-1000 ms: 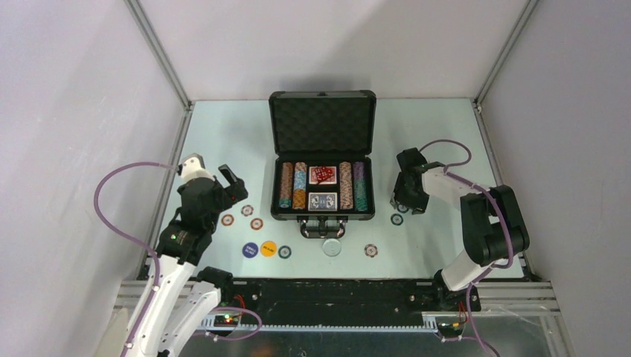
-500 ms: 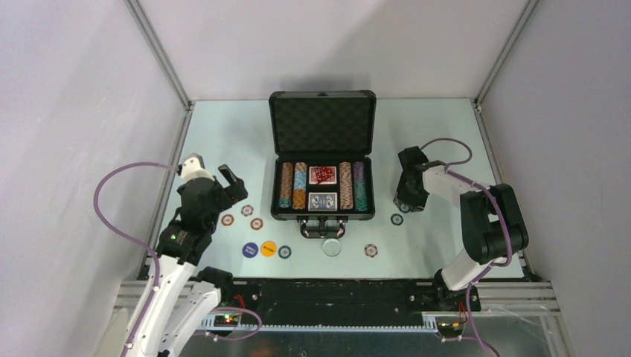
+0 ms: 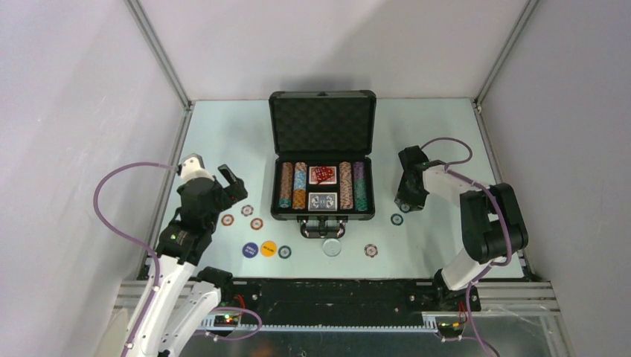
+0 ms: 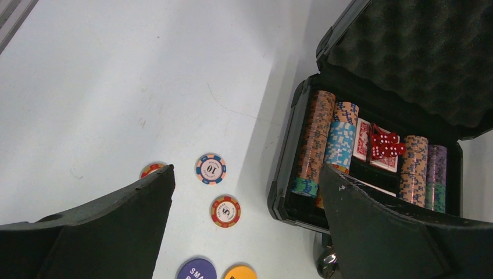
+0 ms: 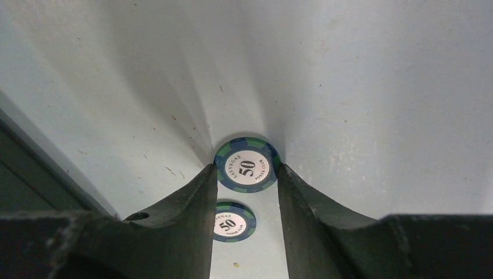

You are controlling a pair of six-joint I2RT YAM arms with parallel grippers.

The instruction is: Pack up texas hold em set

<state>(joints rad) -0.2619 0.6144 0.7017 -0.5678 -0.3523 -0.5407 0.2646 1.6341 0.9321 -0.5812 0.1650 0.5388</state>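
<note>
A: Item 1, R gripper (image 3: 406, 204). Any change vs. a sec ago?
B: Jaws come in from wide to narrow. They now pinch a 50 chip (image 5: 246, 164) by its rim, one fingertip (image 5: 210, 174) touching each side. The head also shifts slightly, so a chip on the table shows clear of it.
A: Meaning for the pack-up?
B: Pick looks not done yet, prob. with the chip still on the table. Next leg is likely the jaws opening again. The second 50 chip (image 5: 232, 221) lies flat below the jaws, seen thru the gap, not gripped. It needs its own trip.
A: R arm pose?
B: Elbow high, forearm reaching fwd, wrist bent down, fingers aimed at the table.
A: Item 2, L gripper (image 4: 247, 174)?
B: No change. Jaws at full spread, nothing betw. them. It hangs tilted over the table. The 10 chip (image 4: 210, 168) and red chip (image 4: 225, 210) lie below the gap. The case, open and mostly filled, lies past one finger.
A: Still out?
B: Purple button (image 3: 250, 249), yellow button (image 3: 268, 248) and white button (image 3: 332, 247), all well apart from both sets of jaws.
</note>
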